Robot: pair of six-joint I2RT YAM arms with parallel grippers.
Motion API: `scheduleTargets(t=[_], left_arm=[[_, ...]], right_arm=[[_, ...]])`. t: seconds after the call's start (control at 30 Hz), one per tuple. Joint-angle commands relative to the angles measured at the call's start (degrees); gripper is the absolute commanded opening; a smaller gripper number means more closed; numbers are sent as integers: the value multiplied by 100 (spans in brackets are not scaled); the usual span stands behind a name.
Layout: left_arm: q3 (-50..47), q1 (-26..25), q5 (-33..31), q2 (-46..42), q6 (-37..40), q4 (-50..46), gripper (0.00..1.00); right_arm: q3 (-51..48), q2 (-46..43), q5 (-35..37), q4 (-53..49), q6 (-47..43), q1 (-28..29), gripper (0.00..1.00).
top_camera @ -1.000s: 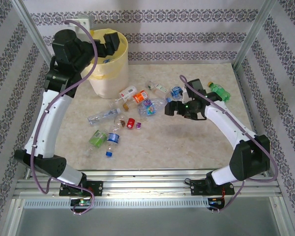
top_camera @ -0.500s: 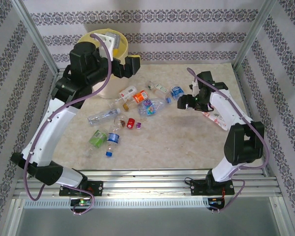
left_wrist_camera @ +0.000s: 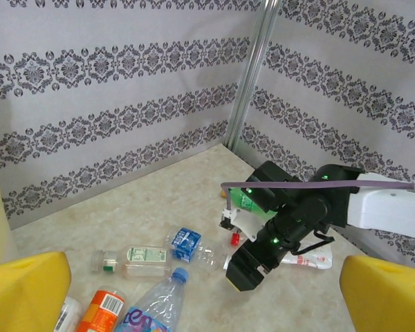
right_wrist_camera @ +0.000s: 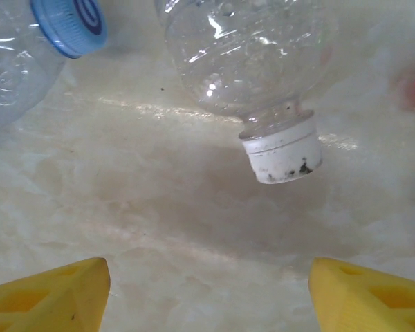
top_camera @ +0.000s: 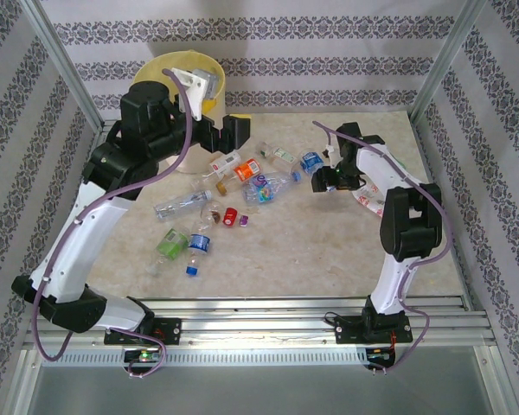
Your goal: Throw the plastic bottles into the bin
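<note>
The bin (top_camera: 156, 71), a cream bucket with a yellow liner at the far left of the surface (top_camera: 329, 251), sits largely behind the left arm's upper joints in the overhead view; its yellow rim rises above them. A flattened bottle with a red-and-white label (top_camera: 369, 201) is partly covered by the right forearm. From the right wrist, a clear bottle with a white cap (right_wrist_camera: 280, 155) is cut off by the top edge, as is a blue-capped bottle (right_wrist_camera: 68, 24) at the upper left. A red scrap at the right edge is too cropped to name.

The other plastic bottles lie loose in a cluster at mid-surface between the arms, among them an orange-labelled bottle (top_camera: 248, 170), a blue-labelled bottle (top_camera: 310, 162) and a green bottle (top_camera: 170, 242). Several labels are too small to read.

The left arm rears high with its elbow bent, its wrist just beside the bin. The left claw (top_camera: 221, 131) is spread wide and has nothing in it.

The right arm is folded sharply back on itself, with the right claw (top_camera: 322, 183) low over the surface, just beside the blue-labelled bottle. Its yellow fingertips (right_wrist_camera: 48, 294) stand apart with bare surface between them. The white cap lies just ahead, untouched, and the claw grips nothing.
</note>
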Motion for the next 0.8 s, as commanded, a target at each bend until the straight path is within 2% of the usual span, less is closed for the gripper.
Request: scheduleTargets(t=[0.0, 0.1, 0.77], left_arm=[[380, -86, -33, -71, 203, -409, 100], [503, -81, -50, -71, 217, -479, 100], [614, -85, -278, -342, 297, -716, 100]], right_arm=[[268, 208, 254, -216, -294, -59, 76], [426, 402, 328, -317, -371, -59, 71], [1281, 1266, 540, -579, -859, -66, 70]])
